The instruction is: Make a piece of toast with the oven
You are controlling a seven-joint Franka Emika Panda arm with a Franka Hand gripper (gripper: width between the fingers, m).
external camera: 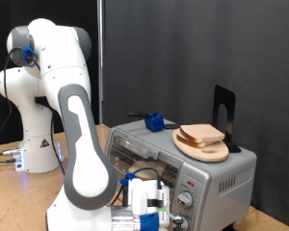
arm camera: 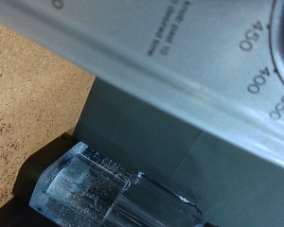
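We see the gripper [external camera: 149,214] low at the front of the toaster oven [external camera: 197,173], close to its knob panel at the exterior view's bottom, and its jaws stand nearly shut, though the wrist view shows only one clear fingertip [arm camera: 95,184]. Bread slices on a wooden plate [external camera: 204,146] sit on the oven's top; a single piece of toast we cannot pick out, nor whether one lies inside. On the panel we read dial marks 450, 400 and 350; the smaller print is illegible.
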